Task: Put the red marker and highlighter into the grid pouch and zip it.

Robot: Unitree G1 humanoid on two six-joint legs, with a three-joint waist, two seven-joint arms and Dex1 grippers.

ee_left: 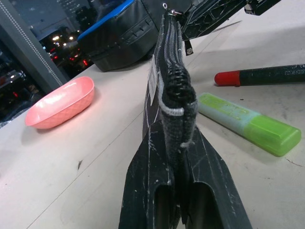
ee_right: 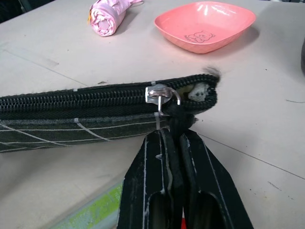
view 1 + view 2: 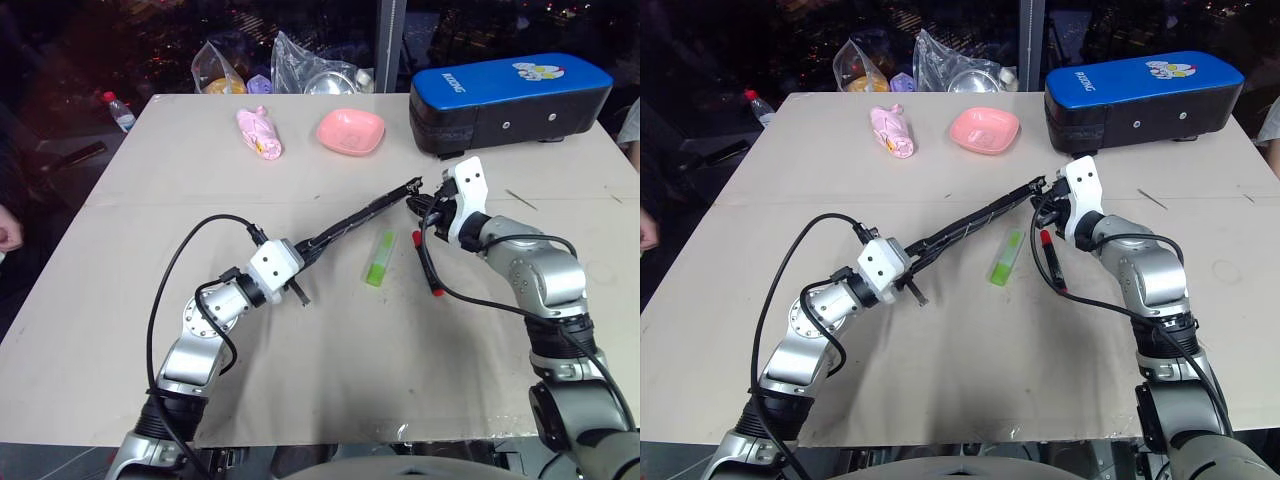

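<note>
The grid pouch (image 3: 360, 218) hangs edge-up above the table, stretched between my two grippers. My left gripper (image 3: 308, 252) is shut on its near end (image 1: 174, 100). At the far end my right gripper (image 3: 420, 206) is shut on the black pull hanging from the silver zipper slider (image 2: 159, 95). The zipper teeth look shut along the length I can see, with a small gap past the slider showing pale lining. On the table under the pouch's right half lie the lime-green highlighter (image 3: 379, 259) and, beside it, the red marker (image 3: 427, 262), both loose.
At the back of the table stand a pink bowl (image 3: 350, 131), a pink rolled bundle (image 3: 259, 132) and a big blue-and-black case (image 3: 505, 100). Plastic bags (image 3: 300, 68) and a small bottle (image 3: 118, 110) sit behind the far edge. A person's hand (image 3: 8, 236) shows at the left.
</note>
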